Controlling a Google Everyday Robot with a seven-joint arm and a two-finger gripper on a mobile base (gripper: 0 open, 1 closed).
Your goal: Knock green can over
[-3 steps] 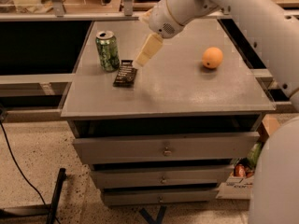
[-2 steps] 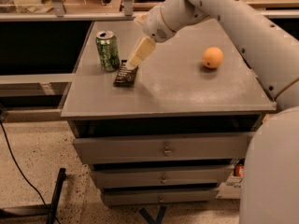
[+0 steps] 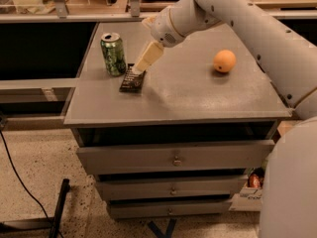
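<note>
The green can [image 3: 113, 53] stands upright near the back left of the grey cabinet top [image 3: 188, 93], silver top and pull tab showing. My gripper [image 3: 143, 61] hangs from the white arm just right of the can, its pale fingers [image 3: 148, 56] pointing down-left over the flat black bar [image 3: 132, 80]. A small gap separates the gripper from the can.
An orange fruit [image 3: 224, 61] lies on the right part of the top. The cabinet has several drawers [image 3: 176, 157] below. A dark shelf edge runs along the left, and a black cable [image 3: 15, 172] trails on the speckled floor.
The gripper has moved left, closer to the green can and over the black bar. The can, the bar and the orange have stayed in place.
</note>
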